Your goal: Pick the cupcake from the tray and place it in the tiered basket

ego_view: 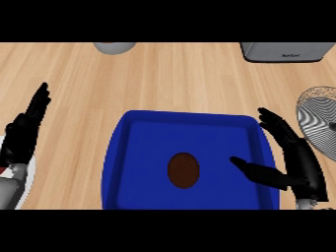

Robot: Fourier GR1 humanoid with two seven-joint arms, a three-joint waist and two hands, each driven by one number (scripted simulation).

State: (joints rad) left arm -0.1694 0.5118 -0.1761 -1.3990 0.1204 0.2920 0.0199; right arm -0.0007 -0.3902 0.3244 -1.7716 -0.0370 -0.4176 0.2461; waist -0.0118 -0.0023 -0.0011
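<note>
A brown cupcake (184, 170), seen from above as a dark oval, sits in the middle of a blue tray (134, 133). My right hand (298, 157) hangs over the tray's right rim, fingers straight and pointing away, thumb stretched left toward the cupcake with a gap between them. At the right edge stands the wire tiered basket (330, 123), only partly in view. My left hand (23, 130) rests open at the left, fingers up, well away from the tray.
A white plate (26, 184) with something red on it lies at the lower left under my left forearm. A grey appliance (286, 51) stands at the back right, and a grey round object (114, 47) at the back.
</note>
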